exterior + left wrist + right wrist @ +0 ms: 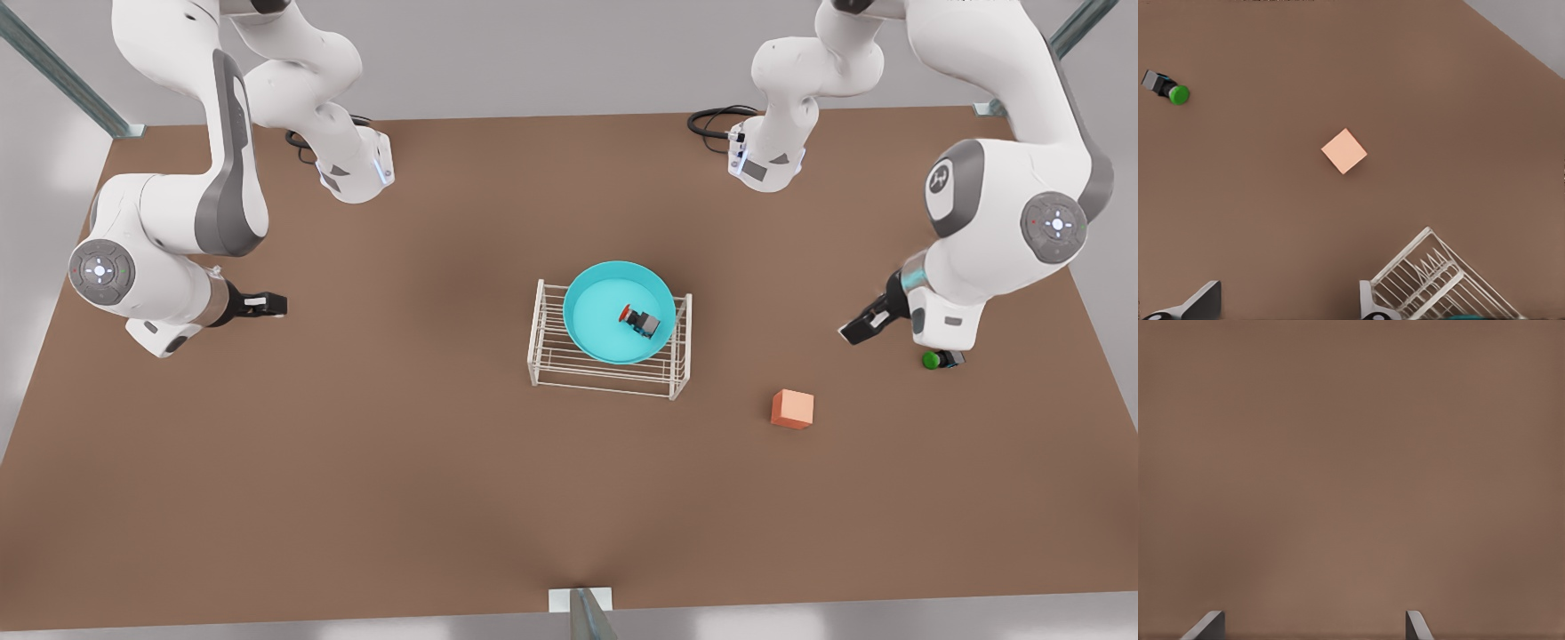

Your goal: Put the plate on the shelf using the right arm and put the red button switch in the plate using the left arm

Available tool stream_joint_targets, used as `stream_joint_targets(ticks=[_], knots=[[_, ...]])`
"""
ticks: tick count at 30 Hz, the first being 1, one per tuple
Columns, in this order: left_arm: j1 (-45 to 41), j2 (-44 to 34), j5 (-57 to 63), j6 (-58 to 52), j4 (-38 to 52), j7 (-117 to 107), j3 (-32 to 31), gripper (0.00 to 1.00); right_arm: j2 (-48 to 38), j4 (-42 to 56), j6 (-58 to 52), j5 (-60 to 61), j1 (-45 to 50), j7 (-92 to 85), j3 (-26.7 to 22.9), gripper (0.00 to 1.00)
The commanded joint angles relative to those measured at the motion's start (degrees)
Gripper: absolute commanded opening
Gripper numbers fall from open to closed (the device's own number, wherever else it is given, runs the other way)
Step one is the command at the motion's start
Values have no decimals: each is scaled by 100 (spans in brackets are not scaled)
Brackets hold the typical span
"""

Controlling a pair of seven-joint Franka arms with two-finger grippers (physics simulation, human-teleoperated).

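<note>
The turquoise plate (594, 313) rests on top of the white wire shelf (612, 373) at the table's middle. Inside the plate, toward the front view's right, the red button switch (638, 319) lies on its side. My left gripper (855, 331) hangs at the front view's right, well away from the shelf, open and holding nothing; its fingertips (1205, 301) stand wide apart in the left wrist view, where a corner of the shelf (1438, 280) also shows. My right gripper (274, 305) waits at the front view's left, open and holding nothing, over bare table (1351, 467).
A green-capped button (933, 359) lies just below the left arm's wrist, also seen as the green button (1175, 92). An orange cube (792, 409), the same cube (1344, 151), sits between the shelf and that button. Both arm bases stand at the table's far edge.
</note>
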Motion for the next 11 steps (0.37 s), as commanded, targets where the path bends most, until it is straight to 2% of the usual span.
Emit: stream_joint_targets(ticks=[1,11], knots=[[-10,12,-41,146,4,3990,2,100,-5,2,-3,3,-1,5,-12,100],[-19,47,-32,146,4,3999,2,100,-5,2,-3,3,-1,5,-12,100]])
